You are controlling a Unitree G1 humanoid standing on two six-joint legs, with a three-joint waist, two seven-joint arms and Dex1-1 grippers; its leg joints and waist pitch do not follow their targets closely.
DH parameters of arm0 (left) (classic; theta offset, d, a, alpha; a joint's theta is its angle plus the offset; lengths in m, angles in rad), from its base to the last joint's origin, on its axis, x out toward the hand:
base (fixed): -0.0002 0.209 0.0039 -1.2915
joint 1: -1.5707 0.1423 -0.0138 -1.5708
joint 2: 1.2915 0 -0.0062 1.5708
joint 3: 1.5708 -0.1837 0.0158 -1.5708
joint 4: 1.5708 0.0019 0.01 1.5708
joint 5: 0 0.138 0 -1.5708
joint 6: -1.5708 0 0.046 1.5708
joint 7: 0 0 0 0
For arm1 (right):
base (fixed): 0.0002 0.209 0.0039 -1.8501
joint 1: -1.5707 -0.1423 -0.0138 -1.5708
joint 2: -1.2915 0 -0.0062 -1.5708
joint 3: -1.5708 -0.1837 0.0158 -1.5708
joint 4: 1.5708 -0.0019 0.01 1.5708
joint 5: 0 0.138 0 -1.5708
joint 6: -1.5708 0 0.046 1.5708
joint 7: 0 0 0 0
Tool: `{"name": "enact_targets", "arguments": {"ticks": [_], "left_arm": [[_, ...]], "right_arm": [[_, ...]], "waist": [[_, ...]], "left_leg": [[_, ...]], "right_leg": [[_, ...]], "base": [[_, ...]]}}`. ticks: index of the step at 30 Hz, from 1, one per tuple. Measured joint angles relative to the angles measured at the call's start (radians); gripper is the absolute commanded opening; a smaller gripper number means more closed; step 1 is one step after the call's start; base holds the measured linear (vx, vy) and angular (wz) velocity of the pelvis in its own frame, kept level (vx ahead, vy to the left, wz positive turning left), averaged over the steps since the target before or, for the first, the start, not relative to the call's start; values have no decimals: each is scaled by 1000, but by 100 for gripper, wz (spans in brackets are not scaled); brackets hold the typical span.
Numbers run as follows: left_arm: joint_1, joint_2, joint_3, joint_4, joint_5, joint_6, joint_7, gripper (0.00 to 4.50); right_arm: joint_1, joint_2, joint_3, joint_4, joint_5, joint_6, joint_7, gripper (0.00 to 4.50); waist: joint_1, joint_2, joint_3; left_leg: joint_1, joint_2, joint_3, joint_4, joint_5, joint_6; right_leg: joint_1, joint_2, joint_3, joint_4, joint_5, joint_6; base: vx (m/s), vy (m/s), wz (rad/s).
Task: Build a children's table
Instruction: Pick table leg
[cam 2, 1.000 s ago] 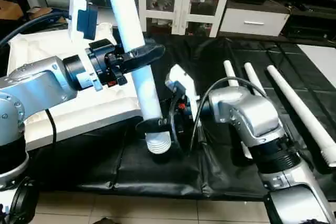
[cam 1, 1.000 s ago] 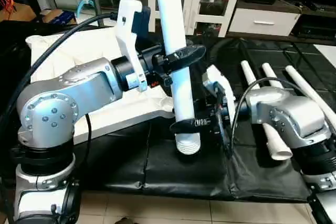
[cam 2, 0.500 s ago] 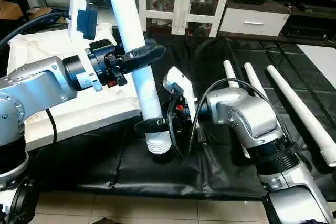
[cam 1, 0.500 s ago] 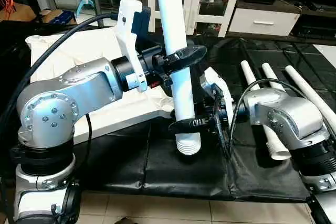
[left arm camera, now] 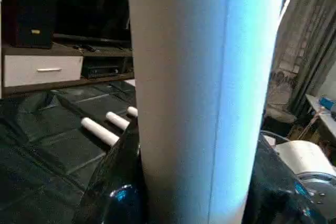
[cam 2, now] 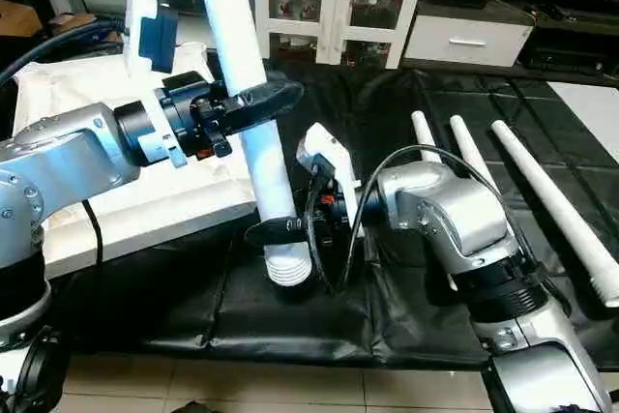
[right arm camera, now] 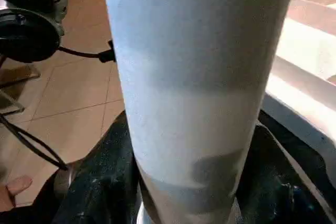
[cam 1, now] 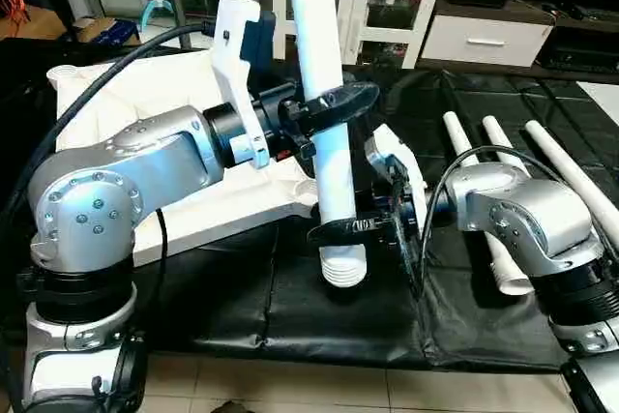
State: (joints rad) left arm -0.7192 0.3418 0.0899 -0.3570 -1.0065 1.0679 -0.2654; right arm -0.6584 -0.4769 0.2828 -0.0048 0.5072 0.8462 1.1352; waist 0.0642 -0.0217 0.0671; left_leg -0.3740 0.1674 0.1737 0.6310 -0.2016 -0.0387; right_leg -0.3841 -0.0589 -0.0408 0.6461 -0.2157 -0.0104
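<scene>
Both arms are on the one leg (cam 1: 324,113) here, and it stands nearly upright above the black mat (cam 1: 290,316), threaded end (cam 1: 343,270) pointing down. The left gripper (cam 1: 334,103) is clamped around the shaft higher up, its black fingers wrapped on either side, which looks like the steadying hold that keeps the long piece from tipping. Lower down, the right gripper (cam 1: 350,229) hugs the leg just above the ribbed thread; its fingers sit against the plastic, so I read it as closed on the leg too, a second grip near the end that has to be aimed. The white tabletop (cam 1: 184,191) lies upside down on the mat just beside the leg, under the left arm, its near corner close to the thread, so my guess is they are lining the screw end up with a corner socket. The thread hangs apart from the top for now, not yet seated. Three spare legs (cam 1: 503,200) wait flat on the mat by the right arm, within easy reach for later.
</scene>
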Motion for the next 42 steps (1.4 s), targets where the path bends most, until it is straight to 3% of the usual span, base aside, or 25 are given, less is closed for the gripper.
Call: {"name": "enact_targets", "arguments": {"ticks": [8, 14, 21, 24, 28, 30, 32, 35, 37, 42], "left_arm": [[-1, 19, 23, 9, -3, -7, -17, 304], [-2, 23, 39, 9, -26, -7, -27, 350], [-2, 14, 93, 40, -23, -38, -3, 404], [22, 34, 133, 59, 13, -89, 12, 404], [115, 55, 175, 56, 162, -200, 84, 404], [197, 73, 162, 41, 274, -242, 156, 404], [315, 100, 81, 1, 449, -304, 272, 404], [417, 93, -12, -7, 597, -333, 379, 404], [432, 48, -40, -35, 639, -339, 439, 404], [477, -16, -122, -78, 734, -443, 472, 404]], "right_arm": [[21, 3, -12, 3, 4, 14, -18, 189], [23, 4, -52, 12, 13, 14, -38, 188], [-22, 26, -162, 89, 34, 6, -107, 188], [-30, 32, -210, 93, 20, -42, -174, 188], [-18, 98, -282, 110, -56, -204, -343, 188], [2, 134, -284, 108, -119, -319, -433, 188], [41, 157, -270, 88, -202, -388, -534, 188], [74, 183, -277, 85, -230, -375, -610, 188], [83, 218, -280, 67, -219, -345, -643, 188], [156, 261, -276, 34, -222, -394, -671, 188]], "waist": [[1, 1, 0], [0, 1, 0], [0, 3, 1], [-1, 4, 1], [-8, 7, 1], [-10, 8, 1], [-10, 7, 1], [-4, 5, 2], [-4, 5, 2], [-8, 3, 1]], "left_leg": [[0, 0, 0, 0, 0, 0], [0, 0, 0, 0, 0, 0], [0, 0, 0, 0, 0, -1], [0, 0, 0, 0, 0, -1], [0, 0, 0, -1, 1, -2], [0, 1, 0, -1, 1, -2], [0, 1, 0, -2, 1, -2], [-2, 1, -1, -2, 1, -2], [-3, 1, 0, -1, 2, -3], [-2, 2, 0, -2, 2, -3]], "right_leg": [[0, 0, 0, 0, 0, 0], [0, 0, 0, 0, 0, 0], [0, 0, 0, 0, 1, -1], [0, 0, 0, 0, 1, -1], [0, 0, -1, 0, 1, -1], [0, 1, -1, 0, 0, 0], [0, 1, -1, -1, 0, 0], [-1, 1, -2, -1, 0, 0], [-1, 1, -1, -1, 0, 0], [0, 1, -1, -2, 0, 1]], "base": [[0, 0, 0], [0, 0, 0], [0, 0, 0], [0, 0, 0], [0, 0, 0], [0, 0, 0], [0, 0, 0], [0, 0, 0], [0, 0, 0], [0, 0, 0]]}}
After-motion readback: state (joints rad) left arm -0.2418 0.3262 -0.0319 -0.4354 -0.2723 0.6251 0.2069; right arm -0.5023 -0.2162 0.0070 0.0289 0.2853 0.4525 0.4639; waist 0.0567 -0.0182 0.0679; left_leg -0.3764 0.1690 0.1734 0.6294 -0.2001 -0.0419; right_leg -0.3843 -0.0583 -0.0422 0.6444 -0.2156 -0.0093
